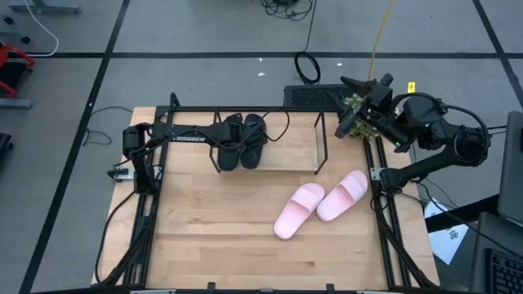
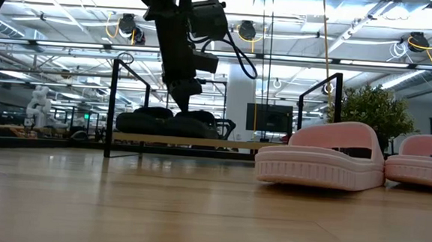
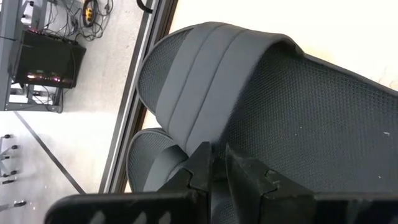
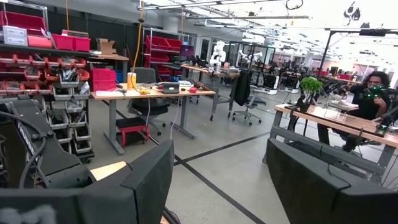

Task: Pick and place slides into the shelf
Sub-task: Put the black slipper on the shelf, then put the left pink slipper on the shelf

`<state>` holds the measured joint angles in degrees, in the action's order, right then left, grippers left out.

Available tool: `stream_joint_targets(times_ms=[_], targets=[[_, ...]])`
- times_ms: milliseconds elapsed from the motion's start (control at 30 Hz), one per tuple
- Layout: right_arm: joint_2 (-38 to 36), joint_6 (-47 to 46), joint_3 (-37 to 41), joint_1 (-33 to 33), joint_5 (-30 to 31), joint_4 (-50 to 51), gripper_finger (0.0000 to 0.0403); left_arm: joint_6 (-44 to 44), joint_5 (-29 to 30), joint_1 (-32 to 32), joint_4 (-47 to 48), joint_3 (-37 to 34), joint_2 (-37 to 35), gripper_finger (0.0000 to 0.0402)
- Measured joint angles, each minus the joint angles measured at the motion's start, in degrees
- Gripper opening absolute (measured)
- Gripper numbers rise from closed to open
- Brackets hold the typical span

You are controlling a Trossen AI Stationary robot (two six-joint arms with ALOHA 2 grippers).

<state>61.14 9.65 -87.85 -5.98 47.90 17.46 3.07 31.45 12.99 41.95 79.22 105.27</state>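
Two matte black slides (image 1: 242, 140) lie side by side on the left part of the shelf's wooden board (image 1: 288, 149), soles down; the low view shows them (image 2: 172, 121) on that board (image 2: 200, 141). My left gripper (image 1: 238, 137) (image 3: 214, 167) reaches in from the table's left and is shut on one black slide (image 3: 292, 106); the other black slide (image 3: 148, 163) lies beside it. Two pale pink slides (image 1: 298, 211) (image 1: 342, 195) rest on the tabletop right of centre. My right gripper (image 1: 349, 106) (image 4: 217, 180) is open above the table's far right corner. My left gripper pinches the wide strap of a black slide at its edge (image 3: 214, 149) between the two fingers (image 3: 200, 163), coming down from above at a slant. The slide lies flat with its sole on the shelf board.
The shelf's thin black rods (image 1: 320, 143) frame the board on the far half of the table; the board's right part is bare. A black metal frame (image 1: 384, 220) runs along the table's sides. A small plant (image 1: 361, 114) stands by the right gripper.
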Motion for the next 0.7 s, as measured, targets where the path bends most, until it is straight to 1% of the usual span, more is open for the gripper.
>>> stream_joint_targets(times_ms=[100,267,367,567,700], targets=[[0.00,0.00,0.00,0.00,0.00,0.02,0.0247,-0.01,-0.78,0.00,0.02,0.00,0.00,0.0038],[0.00,0.02,0.00,-0.02,0.00,0.02,0.0247,-0.61,-4.56,0.01,0.14,0.02,0.00,0.0042],[0.00,0.02,0.00,0.00,0.00,0.02,0.0247,-1.19,-4.79,0.07,0.11,0.02,0.00,0.0062],[0.00,0.01,0.00,-0.01,0.00,0.02,0.0247,-2.02,-1.82,0.09,0.13,0.02,0.00,0.0113],[0.00,0.00,0.00,0.00,0.00,0.02,0.0247,-1.74,-1.76,0.07,0.35,0.02,-0.35,0.0138]])
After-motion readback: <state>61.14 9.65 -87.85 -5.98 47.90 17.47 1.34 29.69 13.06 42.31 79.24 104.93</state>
